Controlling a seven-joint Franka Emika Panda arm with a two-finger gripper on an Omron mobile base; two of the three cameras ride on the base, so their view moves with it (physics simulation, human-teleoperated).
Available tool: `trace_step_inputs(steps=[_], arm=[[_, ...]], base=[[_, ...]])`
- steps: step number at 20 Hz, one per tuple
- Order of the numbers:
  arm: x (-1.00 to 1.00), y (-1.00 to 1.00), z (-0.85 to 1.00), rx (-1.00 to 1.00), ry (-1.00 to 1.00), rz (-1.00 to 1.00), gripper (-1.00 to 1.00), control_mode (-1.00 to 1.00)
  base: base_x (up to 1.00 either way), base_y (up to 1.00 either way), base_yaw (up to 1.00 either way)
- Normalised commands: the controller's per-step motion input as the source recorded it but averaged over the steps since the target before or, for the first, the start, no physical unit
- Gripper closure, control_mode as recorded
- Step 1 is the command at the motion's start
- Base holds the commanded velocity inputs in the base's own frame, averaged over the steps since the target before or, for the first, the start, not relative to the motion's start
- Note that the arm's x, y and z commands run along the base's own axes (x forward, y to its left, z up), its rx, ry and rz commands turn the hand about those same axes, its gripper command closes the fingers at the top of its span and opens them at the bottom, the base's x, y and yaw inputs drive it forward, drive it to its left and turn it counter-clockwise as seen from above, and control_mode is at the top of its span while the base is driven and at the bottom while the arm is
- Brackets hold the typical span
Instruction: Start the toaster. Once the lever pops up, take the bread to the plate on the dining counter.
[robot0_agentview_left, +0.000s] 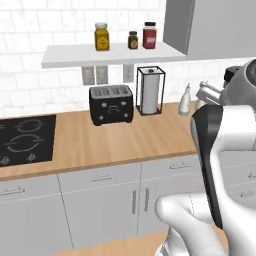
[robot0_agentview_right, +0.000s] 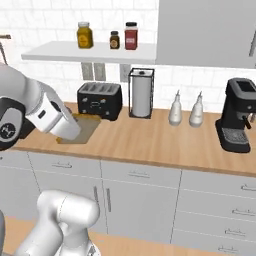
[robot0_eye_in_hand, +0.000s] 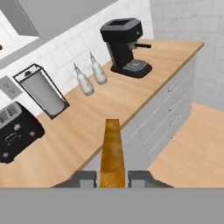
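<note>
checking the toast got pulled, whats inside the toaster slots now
The toaster slots look dark, nothing sticking out; their depths are hidden. The bread sits edge-on between the gripper fingers.

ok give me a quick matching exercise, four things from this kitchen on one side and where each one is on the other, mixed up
Things:
1. bread
2. toaster
3. coffee machine
4. three jars

Places:
A. on the wall shelf
B. far right end of the worktop
C. between the gripper fingers
D. beside the paper towel holder

Pairs: 1-C, 2-D, 3-B, 4-A
</note>
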Motion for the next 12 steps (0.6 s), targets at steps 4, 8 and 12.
trace_step_inputs(steps=[4,8,12], arm=[[0.0,0.0,0.0,0.0,0.0,0.0,1.0,1.0],[0.0,0.0,0.0,0.0,0.0,0.0,1.0,1.0],[0.0,0.0,0.0,0.0,0.0,0.0,1.0,1.0]], base=[[-0.34,-0.09,-0.22],[-0.03,-0.14,-0.89],[0.0,-0.06,-0.93]])
